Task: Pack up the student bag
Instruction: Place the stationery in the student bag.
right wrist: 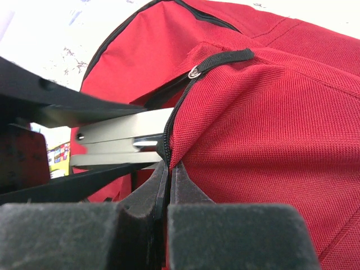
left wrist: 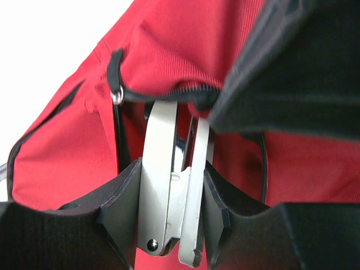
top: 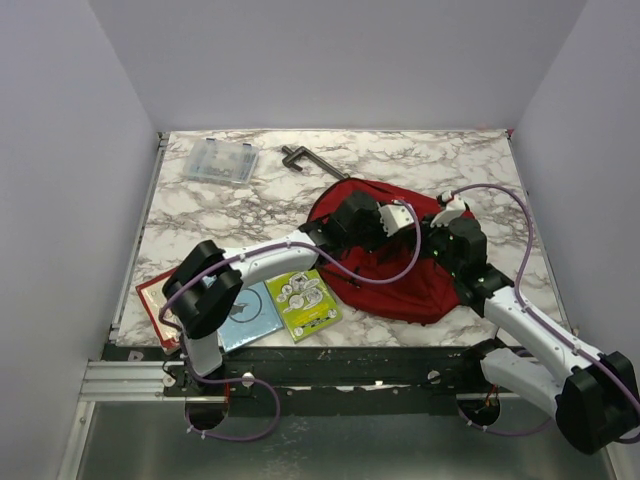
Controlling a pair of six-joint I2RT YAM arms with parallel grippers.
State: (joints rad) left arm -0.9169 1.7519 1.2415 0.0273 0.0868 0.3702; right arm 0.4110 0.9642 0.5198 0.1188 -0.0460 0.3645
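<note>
Two end effectors in on the student bag [top: 400, 290], lying right of centre on the marble bench [top: 450, 160]. Clenched in the left end effector [left wrist: 171, 169]: a flat silver metal tool [left wrist: 160, 129], long axis running straight ahead out of the fingers, far end tucked under the zip edge [left wrist: 163, 95]. Pinched tight in the right end effector [right wrist: 169, 174]: the bag's fabric right at the zipper line, below the zip pull [right wrist: 194, 72], holding that lip up. From the right wrist, tool pointing in from the left, flat, level with the slit and touching it. Looks like mid-insertion. Next, probably: a push along the tool's own length, deeper into the mouth, toward the right. A job for the left arm, reaching across from the left and lined up with the opening. Worth watching for a snag on the zipper teeth. Cannot tell how deep the pocket goes.
</note>
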